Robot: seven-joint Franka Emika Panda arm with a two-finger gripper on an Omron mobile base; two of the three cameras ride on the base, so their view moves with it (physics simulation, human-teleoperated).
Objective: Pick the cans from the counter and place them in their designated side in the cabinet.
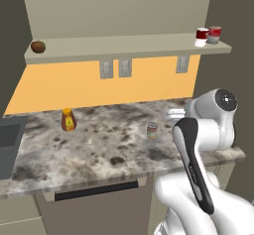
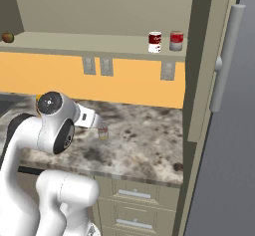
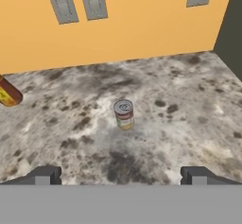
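The small silver-grey can with a red, white and yellow label point(image 3: 124, 114) is standing upright mid-worktop on the speckled grey-beige stone worktop point(image 3: 189, 105). It is looking rigid, light and smooth, likely slippery, so gripping it mid-body seems best. The tool point(image 3: 121, 175) is hanging released, near it.

Even, flat light fills the room, with no lamp to be seen and no glare anywhere. The orange wall point(image 1: 99, 88) glows uniformly bright, while the cabinet point(image 1: 119, 6) above sits in duller beige. Under the shelf board point(image 1: 124, 48) no darker band runs along the wall top. The silver-grey can point(image 3: 124, 114) throws only a faint, smudgy shadow on the bench point(image 3: 179, 119). Edges look slightly soft and jagged, the stone speckle blurry; straight lines stay straight out to the borders.
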